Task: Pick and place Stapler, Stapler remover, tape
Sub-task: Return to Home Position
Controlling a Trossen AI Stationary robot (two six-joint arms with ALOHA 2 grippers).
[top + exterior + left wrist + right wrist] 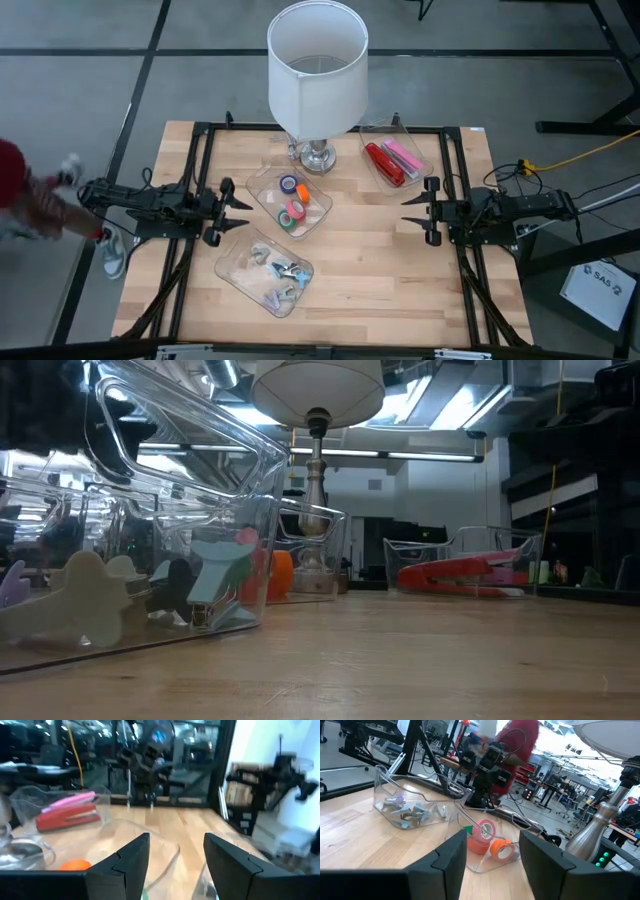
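On the wooden surface (390, 270), around the lamp (318, 70), nothing left loose. Draw back left hand (246, 214) and right hand (406, 211), both wide and empty at opposite sides, level and clear of bin walls. Sorted: stapler (383, 164) in far bin (428, 162), tape (292, 200) in middle bin (261, 190), staple removers (280, 276) in near bin (238, 262).

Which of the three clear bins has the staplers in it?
The bin nearest the right end effector, beside the lamp base, holding a red stapler and a pink stapler. The middle bin holds tape rolls; the third bin holds grey staple removers.
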